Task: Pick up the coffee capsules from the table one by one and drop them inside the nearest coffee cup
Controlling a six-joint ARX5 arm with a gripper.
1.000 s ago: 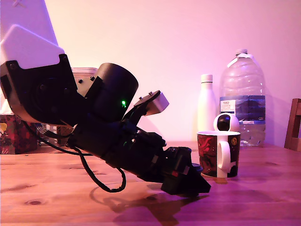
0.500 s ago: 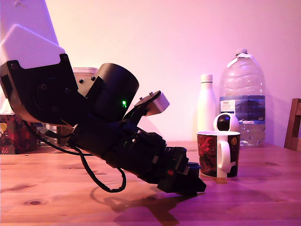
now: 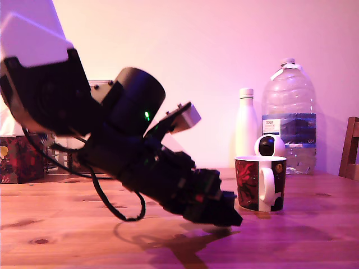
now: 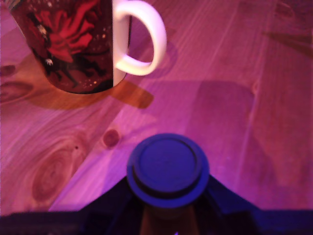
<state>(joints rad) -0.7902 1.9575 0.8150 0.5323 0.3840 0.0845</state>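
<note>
A dark coffee capsule [image 4: 167, 166] shows its flat round rimmed top in the wrist view, held between my gripper's black fingers [image 4: 117, 196]. My gripper [image 3: 224, 216] is shut on it and hangs a little above the wooden table [image 3: 303, 241], tilted downward. The coffee cup [image 3: 261, 183], red and black with a white rim and handle, stands upright just to the exterior view's right of the gripper. In the wrist view the cup [image 4: 68, 44] is close ahead, its handle pointing to the right. In the exterior view the gripper body hides most of the capsule.
Behind the cup stand a small round white camera [image 3: 269, 145], a white bottle [image 3: 246, 123] and a large clear water bottle [image 3: 289, 117]. A chair part [image 3: 350, 148] shows at the right edge. A patterned box [image 3: 19, 159] sits at the far left. A black cable [image 3: 112, 207] loops under the arm.
The arm has tipped up and the gripper has risen off the table with the capsule, drifting slightly to the exterior view's left. The cup has not moved.
</note>
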